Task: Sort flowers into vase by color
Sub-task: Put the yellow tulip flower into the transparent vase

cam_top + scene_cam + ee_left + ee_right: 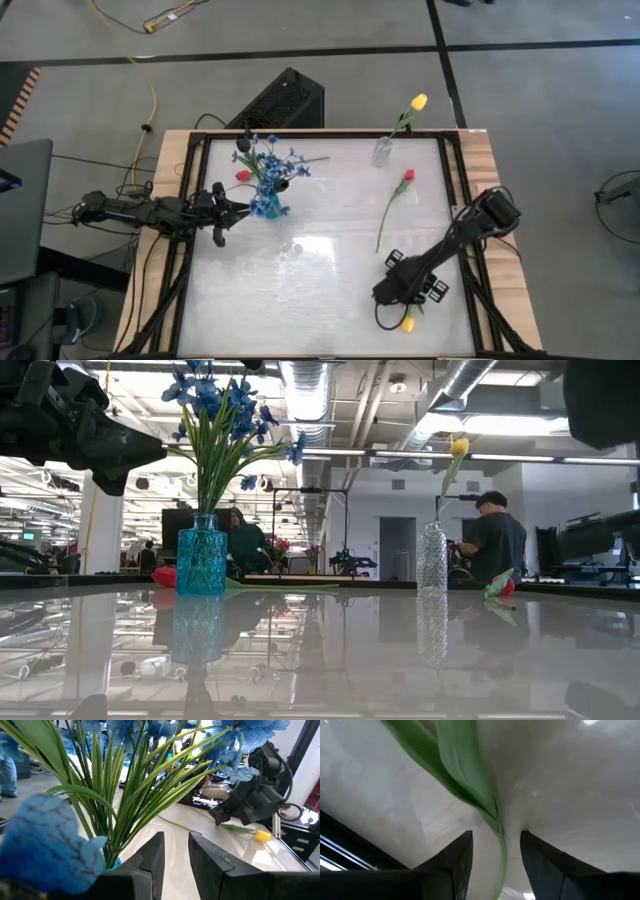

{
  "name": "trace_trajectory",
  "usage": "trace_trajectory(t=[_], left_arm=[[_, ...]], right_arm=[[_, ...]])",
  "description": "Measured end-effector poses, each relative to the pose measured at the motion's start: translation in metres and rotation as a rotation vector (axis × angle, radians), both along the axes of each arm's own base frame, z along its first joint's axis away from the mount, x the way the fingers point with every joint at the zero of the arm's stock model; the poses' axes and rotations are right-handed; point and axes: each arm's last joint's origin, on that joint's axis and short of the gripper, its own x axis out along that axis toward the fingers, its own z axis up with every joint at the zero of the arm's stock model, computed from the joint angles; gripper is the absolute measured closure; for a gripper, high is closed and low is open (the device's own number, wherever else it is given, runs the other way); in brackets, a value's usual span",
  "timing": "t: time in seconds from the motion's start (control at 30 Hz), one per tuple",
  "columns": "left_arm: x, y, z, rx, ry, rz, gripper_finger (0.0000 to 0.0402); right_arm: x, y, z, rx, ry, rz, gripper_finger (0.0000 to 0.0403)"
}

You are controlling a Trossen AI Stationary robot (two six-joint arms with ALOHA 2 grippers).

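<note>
Picking up the yellow tulip (407, 323) with the right tool (397, 297).
Fingers spread astride its stem; next, close and lift. Left tool (222, 208) waits open beside the blue vase (267, 204).

Black box (283, 100) behind the table (300, 300); yellow cable (152, 90) on floor; person (494, 540) in the room

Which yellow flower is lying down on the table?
The yellow tulip by the right hand, at the table's near edge. The other yellow tulip stands upright in the clear vase.
</note>
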Motion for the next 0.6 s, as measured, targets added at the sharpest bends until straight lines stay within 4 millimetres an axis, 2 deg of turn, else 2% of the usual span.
trace_trajectory(t=[0.17, 0.53, 0.6], left_arm=[[0.000, 0.000, 0.000, 0.000, 0.000, 0.000, 0.0326], [0.000, 0.000, 0.000, 0.000, 0.000, 0.000, 0.0326], [0.000, 0.000, 0.000, 0.000, 0.000, 0.000, 0.0326]], right_arm=[[-0.003, 0.011, -0.015, -0.066, 0.005, -0.011, 0.0234], [-0.024, 0.038, -0.017, -0.211, -0.141, -0.073, 0.0377], [-0.026, 0.041, -0.015, -0.223, -0.157, -0.068, 0.0387]])
